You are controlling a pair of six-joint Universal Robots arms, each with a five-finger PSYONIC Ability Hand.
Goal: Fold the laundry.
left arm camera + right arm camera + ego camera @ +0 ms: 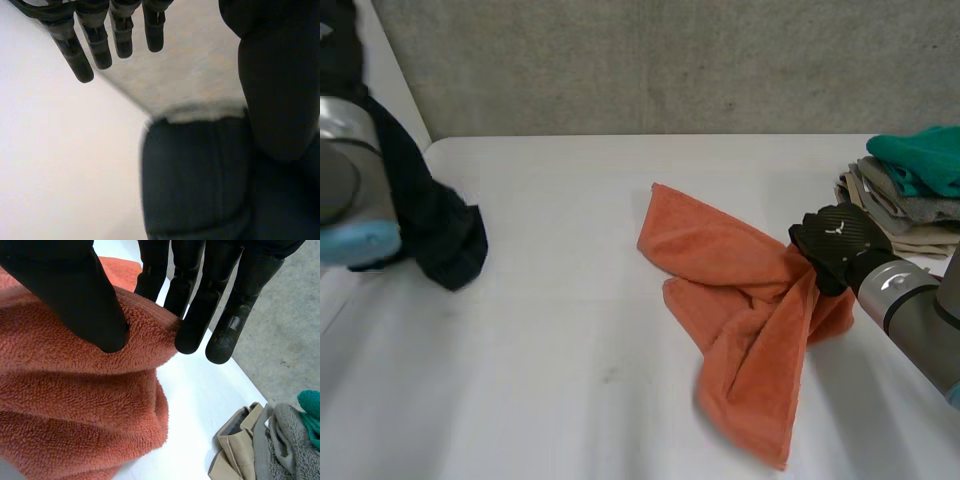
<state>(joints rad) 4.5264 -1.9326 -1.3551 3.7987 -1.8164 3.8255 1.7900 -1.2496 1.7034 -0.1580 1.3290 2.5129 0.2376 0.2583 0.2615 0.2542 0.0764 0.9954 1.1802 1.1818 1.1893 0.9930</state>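
An orange towel (740,310) lies crumpled on the white table (570,340), right of the middle. My right hand (835,245) is at the towel's right edge. In the right wrist view its thumb (75,290) and fingers (200,315) pinch a raised fold of the orange towel (75,405). A dark cloth (445,235) sits at the table's left edge, beside my left arm (350,190). In the left wrist view my left hand (100,35) has straight fingers and holds nothing, with the dark cloth (195,175) bunched below its palm.
A pile of folded laundry (910,190), green on top of grey and beige pieces, stands at the table's back right, close behind my right hand. The same pile (265,445) lies beside the towel in the right wrist view. A grey wall runs behind the table.
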